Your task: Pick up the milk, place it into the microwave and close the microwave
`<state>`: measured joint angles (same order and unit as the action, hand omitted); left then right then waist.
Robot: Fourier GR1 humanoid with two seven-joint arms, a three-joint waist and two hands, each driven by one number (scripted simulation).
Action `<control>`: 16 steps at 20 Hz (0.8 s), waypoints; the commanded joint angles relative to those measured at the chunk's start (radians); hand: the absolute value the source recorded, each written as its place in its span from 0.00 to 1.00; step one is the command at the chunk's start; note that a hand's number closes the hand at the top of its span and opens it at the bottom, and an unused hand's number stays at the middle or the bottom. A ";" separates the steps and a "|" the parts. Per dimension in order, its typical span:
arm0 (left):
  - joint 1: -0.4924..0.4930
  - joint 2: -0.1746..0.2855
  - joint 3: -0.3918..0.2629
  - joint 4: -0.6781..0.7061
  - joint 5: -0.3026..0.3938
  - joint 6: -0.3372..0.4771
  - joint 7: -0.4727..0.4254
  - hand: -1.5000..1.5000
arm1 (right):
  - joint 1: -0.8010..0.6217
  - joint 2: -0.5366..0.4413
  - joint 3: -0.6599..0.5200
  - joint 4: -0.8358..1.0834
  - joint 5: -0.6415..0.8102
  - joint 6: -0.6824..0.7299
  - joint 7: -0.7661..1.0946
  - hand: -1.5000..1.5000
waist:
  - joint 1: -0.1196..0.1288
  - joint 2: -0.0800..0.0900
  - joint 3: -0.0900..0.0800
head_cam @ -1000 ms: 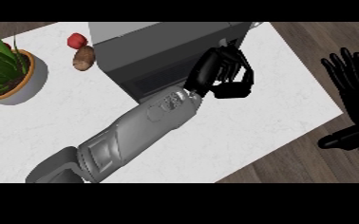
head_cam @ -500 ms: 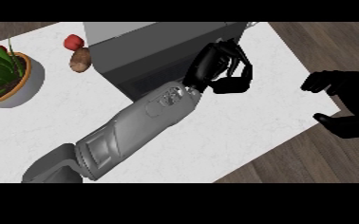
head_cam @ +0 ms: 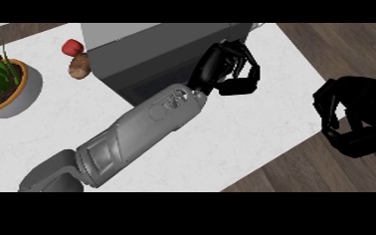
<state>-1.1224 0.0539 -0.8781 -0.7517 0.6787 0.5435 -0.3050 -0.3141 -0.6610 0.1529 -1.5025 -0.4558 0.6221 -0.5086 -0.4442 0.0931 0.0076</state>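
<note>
Just left of the curled fingers of the left hand (head_cam: 229, 72) stands the microwave (head_cam: 140, 55); whether they grip anything cannot be told, and the milk cannot be made out. Well right of them, the right hand (head_cam: 351, 122) is curled on nothing.

- Single view logged: head view. Camera sits at the robot's head and looks steeply down onto the white counter top (head_cam: 242, 129).
- Facing: outward from the robot's body. The counter sits skewed in frame, its edges running diagonally. Wooden floor (head_cam: 337, 45) shows past the counter at right and lower right.
- Range: close. The left forearm (head_cam: 147, 124) enters at the lower left corner and spans the frame's middle.
- Cropping: the microwave (head_cam: 140, 55) is cut by the top edge and the potted plant (head_cam: 18, 87) by the left edge. The right hand (head_cam: 349, 117) lies against the right edge.
- Not mirrored: view right is robot right.
</note>
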 commanded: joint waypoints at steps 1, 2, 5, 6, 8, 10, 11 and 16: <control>-0.050 -0.051 0.007 0.040 0.017 0.005 0.004 1.00 | 0.003 -0.004 0.029 -0.035 -0.010 0.080 -0.039 1.00 | -0.023 0.009 0.003; -0.057 -0.051 0.010 0.037 0.017 0.011 0.004 1.00 | 0.002 0.000 0.033 -0.052 -0.013 0.076 -0.040 1.00 | -0.024 0.006 0.005; -0.048 -0.051 0.014 0.029 0.022 0.026 -0.012 1.00 | 0.012 0.000 0.041 -0.082 -0.021 0.070 -0.033 1.00 | -0.036 0.008 0.006; -0.045 -0.051 0.018 0.033 0.027 0.028 -0.006 1.00 | 0.018 -0.002 0.049 -0.095 -0.022 0.067 -0.022 1.00 | -0.040 0.007 0.005; -0.048 -0.050 0.013 0.019 0.032 0.034 -0.009 1.00 | 0.006 -0.007 0.054 -0.119 -0.027 0.067 -0.010 1.00 | -0.036 0.004 0.003; -0.041 -0.050 0.019 0.032 0.032 0.038 -0.016 1.00 | 0.023 -0.001 0.064 -0.132 -0.035 0.062 -0.005 1.00 | -0.035 0.011 0.004; -0.045 -0.050 0.017 0.023 0.036 0.050 -0.009 1.00 | 0.017 0.002 0.064 -0.144 -0.042 0.058 -0.003 1.00 | -0.042 0.007 0.004; -0.048 -0.050 0.010 0.022 0.035 0.065 -0.012 1.00 | 0.022 -0.006 0.076 -0.182 -0.047 0.055 0.014 1.00 | -0.048 0.010 0.005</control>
<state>-1.1186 0.0737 -0.8670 -0.7955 0.7072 0.6163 -0.3312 -0.2910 -0.6649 0.2201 -1.6625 -0.4973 0.6310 -0.4610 -0.4699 0.0848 0.0078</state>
